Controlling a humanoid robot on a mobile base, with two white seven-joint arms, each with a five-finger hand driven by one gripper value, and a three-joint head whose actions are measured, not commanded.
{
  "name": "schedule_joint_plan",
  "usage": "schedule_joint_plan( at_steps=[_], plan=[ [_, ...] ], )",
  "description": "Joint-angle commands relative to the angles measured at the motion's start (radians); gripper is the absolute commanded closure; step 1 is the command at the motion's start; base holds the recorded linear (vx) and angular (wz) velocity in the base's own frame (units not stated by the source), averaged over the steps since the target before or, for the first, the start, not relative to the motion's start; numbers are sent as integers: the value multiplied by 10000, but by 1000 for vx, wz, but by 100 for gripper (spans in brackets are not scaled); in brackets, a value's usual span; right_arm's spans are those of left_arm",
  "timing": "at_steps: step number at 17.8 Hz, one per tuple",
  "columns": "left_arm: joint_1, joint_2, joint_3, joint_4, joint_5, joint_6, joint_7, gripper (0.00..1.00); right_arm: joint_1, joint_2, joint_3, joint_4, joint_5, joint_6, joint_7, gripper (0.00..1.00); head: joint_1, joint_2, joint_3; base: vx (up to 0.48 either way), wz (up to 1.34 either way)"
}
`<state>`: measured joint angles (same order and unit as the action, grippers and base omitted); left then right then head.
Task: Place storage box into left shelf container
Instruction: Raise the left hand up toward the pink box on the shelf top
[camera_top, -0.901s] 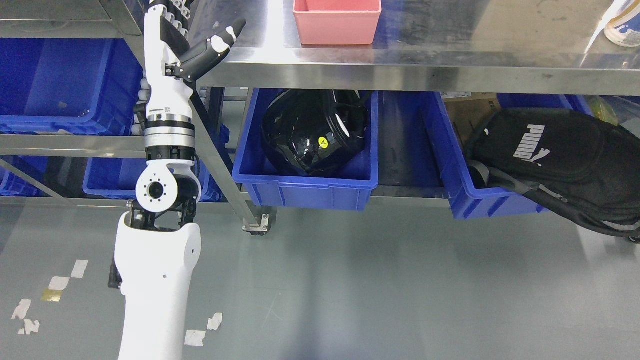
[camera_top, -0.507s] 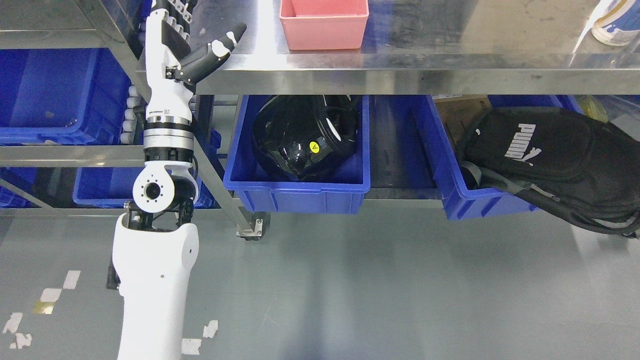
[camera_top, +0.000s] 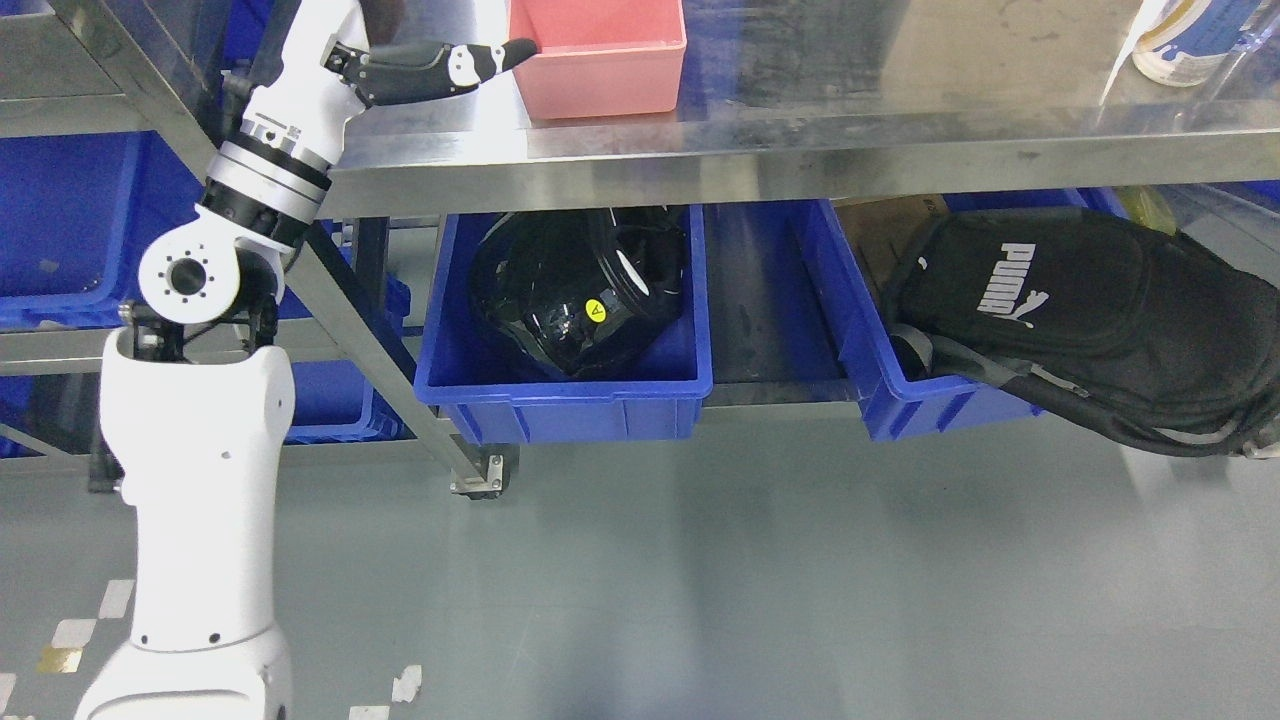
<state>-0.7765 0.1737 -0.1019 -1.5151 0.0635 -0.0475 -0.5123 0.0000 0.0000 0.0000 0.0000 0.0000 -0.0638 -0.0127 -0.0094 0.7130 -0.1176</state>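
Head view: black helmet (camera_top: 580, 295) fills blue bin (camera_top: 560, 405).

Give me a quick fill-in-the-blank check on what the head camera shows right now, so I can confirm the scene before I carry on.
1. The storage box on the steel table is ____ in colour.
2. The left hand reaches toward the box's ____ side as the picture shows it.
3. The black helmet lies in a ____ bin under the table.
4. The black backpack bears the word ____.

Missing words: pink; left; blue; PUMA
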Motion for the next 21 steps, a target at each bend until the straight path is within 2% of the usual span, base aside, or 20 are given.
schedule_joint_plan(
  at_steps=[1, 4, 6, 10, 14, 18, 21],
  plan=[
    [-1207, 2389, -1374, 808, -1276, 76, -1286, 0, -76, -175, -30, -175, -15, -7, -10, 0, 0, 0, 0, 17, -58],
    [-1652, 2329, -1695, 1313, -2504, 76, -2559, 1, -76, -175, -30, -175, -15, -7, 5, 0, 0, 0, 0, 11, -41],
    [-2080, 2146, -2184, 1833, -2706, 76, -2990, 2, -76, -175, -30, -175, -15, -7, -11, 0, 0, 0, 0, 0, 0],
    [-2955, 1196, -2602, 3214, -3073, 61, -3007, 3, -76, -175, -30, -175, -15, -7, 5, 0, 0, 0, 0, 0, 0],
    [-3019, 367, -2602, 3861, -3688, 76, -3450, 6, -76, -175, -30, -175, -15, -7, 5, 0, 0, 0, 0, 0, 0],
    [-3110, -247, -2602, 4289, -4040, 76, -3605, 7, -76, -175, -30, -175, -15, -7, 5, 0, 0, 0, 0, 0, 0],
    [-3447, -570, -2617, 4917, -4301, 61, -3621, 13, -76, -175, -30, -175, -15, -7, 5, 0, 0, 0, 0, 0, 0]
  ],
)
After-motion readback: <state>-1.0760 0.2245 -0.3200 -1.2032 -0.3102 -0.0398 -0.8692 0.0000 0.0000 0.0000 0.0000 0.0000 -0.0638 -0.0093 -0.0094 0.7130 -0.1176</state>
